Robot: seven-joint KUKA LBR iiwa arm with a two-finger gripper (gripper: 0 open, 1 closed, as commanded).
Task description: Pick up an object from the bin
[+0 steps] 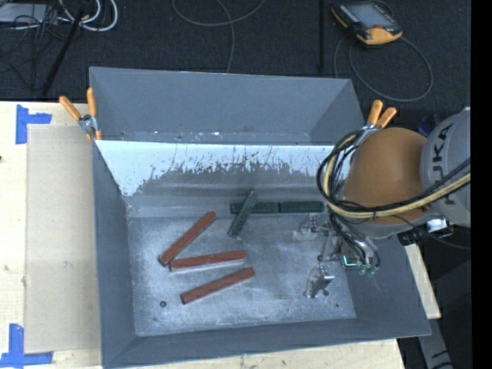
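My gripper [316, 257] hangs over the right part of the bin floor, its two fingers spread apart with bare floor between them, so it is open. A dark green stick [242, 213] lies tilted near the back of the floor, left of the gripper. Two more dark green sticks lie flat end to end along the foot of the back wall, just behind the far finger. None of these sticks touches the fingers.
Three reddish-brown bars lie on the left half of the floor: one slanted [187, 238], one nearly level [208, 260], one nearest the front [217, 284]. The arm's orange cover and cables hang over the bin's right wall.
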